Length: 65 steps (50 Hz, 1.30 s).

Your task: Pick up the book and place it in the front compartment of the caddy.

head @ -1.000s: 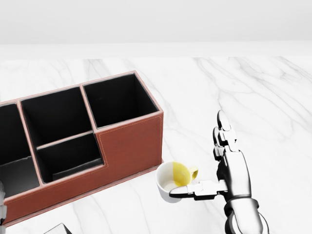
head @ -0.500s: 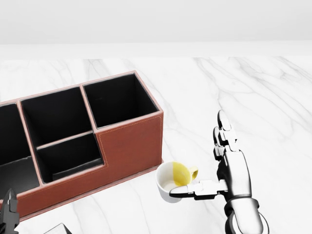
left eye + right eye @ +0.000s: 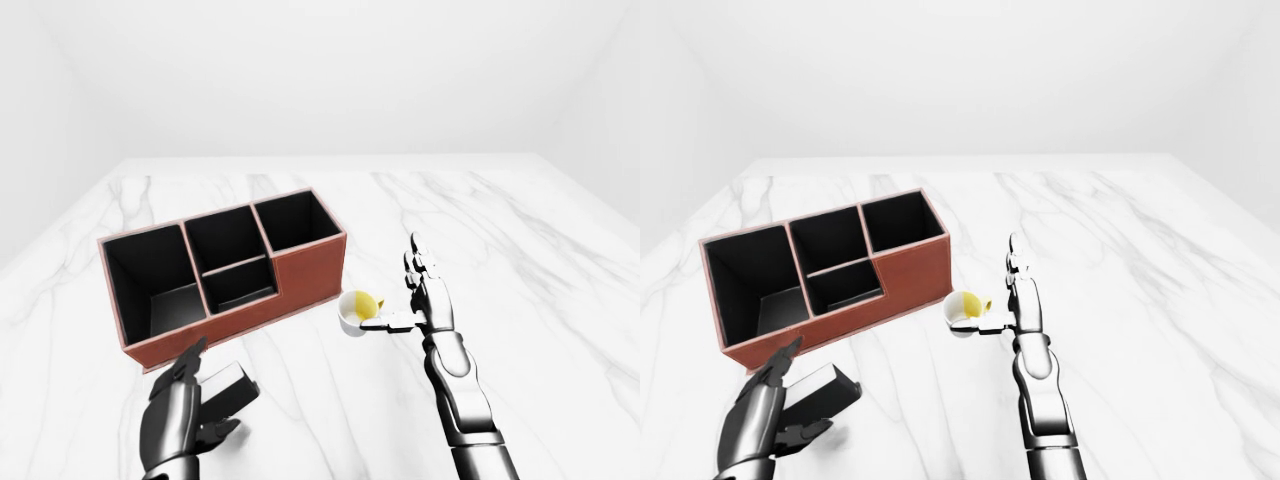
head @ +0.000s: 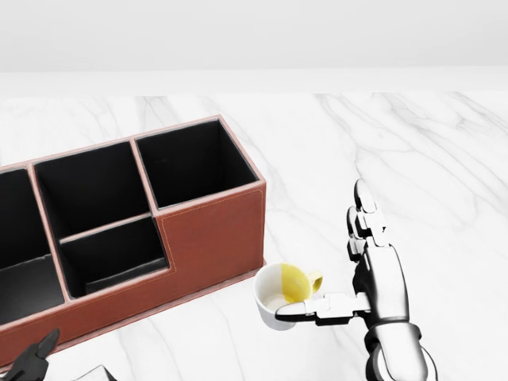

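Dark and upright, the book [image 3: 228, 388] stands just right of our left hand [image 3: 180, 420], whose spread fingers grasp nothing. Our right hand [image 3: 425, 300], also released, hovers beside the cup [image 3: 352, 312]. A careless reach could shove the book against the caddy [image 3: 225, 270].

I can read no writing anywhere from here. The red caddy [image 3: 300, 275] has plain sides with only stitching along the edges, the dark book [image 3: 820, 390] shows a blank cover, and the white cup [image 4: 274, 305] carries no mark. The marble table [image 3: 520, 260] has only grey veining. No label, brand, number or sign shows in any view.
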Available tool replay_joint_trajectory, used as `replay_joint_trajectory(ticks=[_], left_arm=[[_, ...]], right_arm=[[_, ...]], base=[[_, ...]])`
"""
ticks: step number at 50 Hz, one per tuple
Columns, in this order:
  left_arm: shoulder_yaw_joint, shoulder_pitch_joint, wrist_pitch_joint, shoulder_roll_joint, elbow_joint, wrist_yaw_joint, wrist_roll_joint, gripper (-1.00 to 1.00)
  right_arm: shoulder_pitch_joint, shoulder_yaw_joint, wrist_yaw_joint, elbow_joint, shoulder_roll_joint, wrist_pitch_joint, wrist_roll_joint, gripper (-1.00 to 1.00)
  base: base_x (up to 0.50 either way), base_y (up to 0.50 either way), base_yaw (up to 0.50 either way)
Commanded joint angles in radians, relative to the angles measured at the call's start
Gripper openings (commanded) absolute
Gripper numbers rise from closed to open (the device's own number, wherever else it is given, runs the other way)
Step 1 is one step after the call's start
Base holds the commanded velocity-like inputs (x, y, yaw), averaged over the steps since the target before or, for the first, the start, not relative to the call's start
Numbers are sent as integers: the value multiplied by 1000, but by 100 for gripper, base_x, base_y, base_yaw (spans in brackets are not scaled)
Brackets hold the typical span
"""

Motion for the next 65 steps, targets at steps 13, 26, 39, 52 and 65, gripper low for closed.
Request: replay_joint_trajectory(ticks=[13,26,39,52,65], left_arm=[[-19,-13,-31,27,93,3,25,-87],[-23,-11,-35,29,98,7,27,-89],[-20,6,-39,20,37,-14,16,-91],[10,-12,-26,-4,-66,-65,-3,-93],[-3,-38,0,-38,-214,-144,11,-94]], right_arm=[[-16,-13,3,50,-6,-31,12,100],[-8,-8,-2,30,-3,-19,10,100],[-10,-14,0,29,-6,-18,17,100],[-10,-15,0,11,-7,-3,19,100],[-12,-15,1,19,-6,-12,20,100]], base=[[0,0,0],[0,0,0],[0,0,0],[0,0,0],[0,0,0]])
